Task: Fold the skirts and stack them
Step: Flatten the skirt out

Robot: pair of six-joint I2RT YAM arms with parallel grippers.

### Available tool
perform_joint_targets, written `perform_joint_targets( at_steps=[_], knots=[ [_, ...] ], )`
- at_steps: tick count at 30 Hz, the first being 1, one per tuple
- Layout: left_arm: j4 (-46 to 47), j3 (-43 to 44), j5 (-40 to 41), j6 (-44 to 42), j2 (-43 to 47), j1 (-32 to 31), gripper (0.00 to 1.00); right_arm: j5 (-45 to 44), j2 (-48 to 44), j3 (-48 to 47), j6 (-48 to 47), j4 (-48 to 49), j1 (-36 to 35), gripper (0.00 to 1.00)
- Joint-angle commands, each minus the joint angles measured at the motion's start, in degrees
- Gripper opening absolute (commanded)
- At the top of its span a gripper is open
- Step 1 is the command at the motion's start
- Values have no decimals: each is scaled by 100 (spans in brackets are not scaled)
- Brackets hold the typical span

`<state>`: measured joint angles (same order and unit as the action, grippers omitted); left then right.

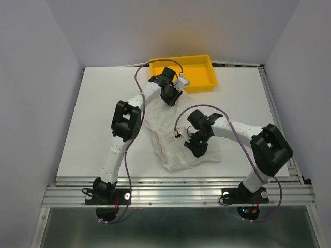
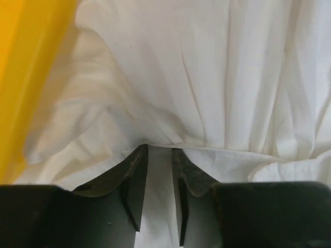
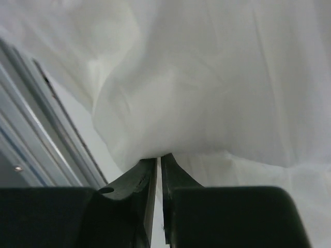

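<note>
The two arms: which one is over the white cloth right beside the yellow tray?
The left arm's end effector, open over the skirt by the tray; the right end effector grips farther from it.

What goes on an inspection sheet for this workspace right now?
Surface: white table, partly under cloth.
Job's things: skirt, crumpled mid-table; count unclear.
Clutter: yellow tray at far edge, nothing seen inside.
Tools: left tool is open over the skirt's far part beside the tray; right tool pinches its near part.
Cables: purple cable loops along each arm.
Surroundings: plain walls; metal rails at near edge.
</note>
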<state>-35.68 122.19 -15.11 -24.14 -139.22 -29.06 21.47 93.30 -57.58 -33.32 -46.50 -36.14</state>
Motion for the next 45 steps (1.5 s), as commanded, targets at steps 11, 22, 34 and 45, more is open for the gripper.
perform_joint_targets(
  at_steps=[11,22,34,45],
  knots=[
    [1073,-2899,-1135,-45,4013,1008,63,887,-479,-1510,1935,764,-174,41],
    [1202,-4861,-1046,267,4676,665,56,137,1312,-2257,1626,1406,802,31],
    [1459,-4320,-554,1122,4026,937,66,322,1745,-1379,1873,1916,802,29],
    [413,-3632,-1353,710,2901,1421,67,305,1033,-2625,1795,1583,802,58]
  ],
)
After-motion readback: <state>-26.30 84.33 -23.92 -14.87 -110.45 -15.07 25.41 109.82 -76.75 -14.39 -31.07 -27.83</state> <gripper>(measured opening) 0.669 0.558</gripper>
